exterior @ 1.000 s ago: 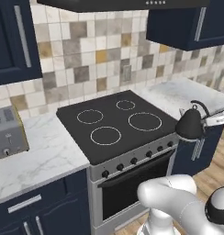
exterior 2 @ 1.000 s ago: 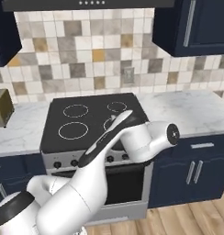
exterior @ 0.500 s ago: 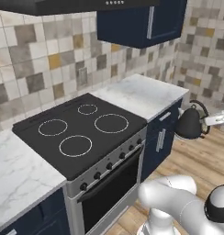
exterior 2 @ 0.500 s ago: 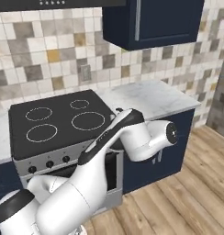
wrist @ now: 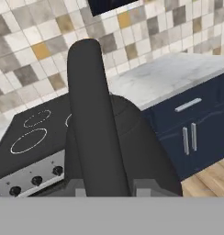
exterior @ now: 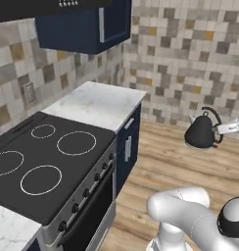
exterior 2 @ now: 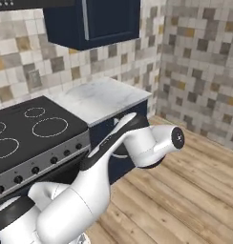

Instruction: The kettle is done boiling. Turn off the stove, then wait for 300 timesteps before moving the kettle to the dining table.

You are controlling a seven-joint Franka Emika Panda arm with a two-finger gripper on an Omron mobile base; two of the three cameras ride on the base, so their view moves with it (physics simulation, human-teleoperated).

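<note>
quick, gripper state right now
Gripper: shut on the kettle, gripping its arched handle; the kettle hangs in the air over the wooden floor.

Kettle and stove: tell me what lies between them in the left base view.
In the left base view, the kettle hangs over wood floor; between it and the stove lie that bare floor and the navy cabinet under the marble counter.

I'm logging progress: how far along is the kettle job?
Done: the kettle is off the stove, whose burners stand bare. In hand: the gripper is shut on the kettle's handle, carrying it above the wood floor. Left: setting it on the dining table.
</note>
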